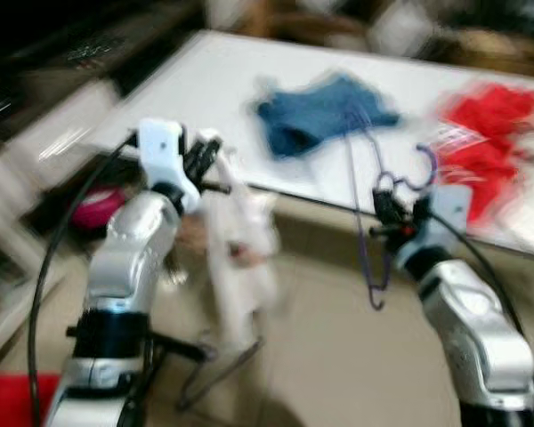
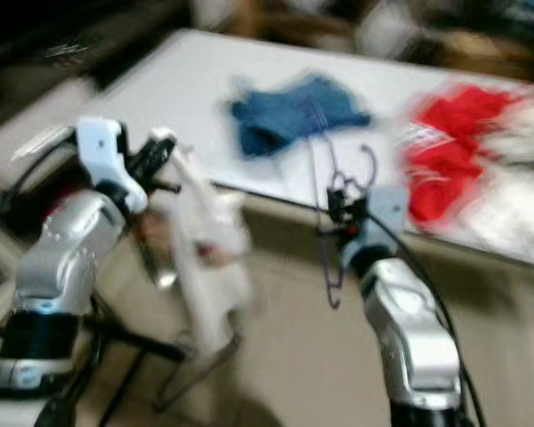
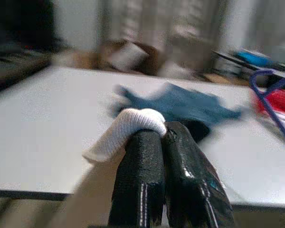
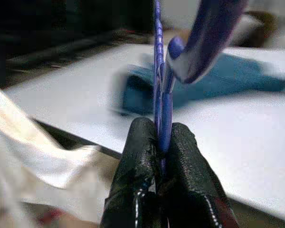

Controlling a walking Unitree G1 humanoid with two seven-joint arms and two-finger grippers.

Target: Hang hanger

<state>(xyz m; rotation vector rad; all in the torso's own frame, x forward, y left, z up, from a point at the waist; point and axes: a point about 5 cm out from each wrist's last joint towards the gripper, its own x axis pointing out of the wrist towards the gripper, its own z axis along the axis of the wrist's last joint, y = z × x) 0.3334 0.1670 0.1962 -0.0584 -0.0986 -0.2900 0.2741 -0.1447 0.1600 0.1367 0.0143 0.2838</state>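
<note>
My right gripper (image 1: 384, 206) is shut on a purple wire hanger (image 1: 374, 240), pinching it near the neck (image 4: 160, 118); its hook (image 1: 424, 169) curls up over the table edge and its body hangs down in front of the table. My left gripper (image 1: 205, 160) is shut on a white garment (image 1: 236, 258), whose ribbed edge (image 3: 126, 128) folds over the fingertips while the rest drapes down toward the floor. Both grippers are held in front of the white table (image 1: 205, 98), left of and right of its near edge.
On the table lie a blue cloth (image 1: 316, 116) in the middle and a red and white pile (image 1: 494, 151) at the right. Dark furniture and shelves (image 1: 36, 71) stand to the left. A black metal stand (image 1: 205, 365) is on the tiled floor below the garment. The head views are blurred.
</note>
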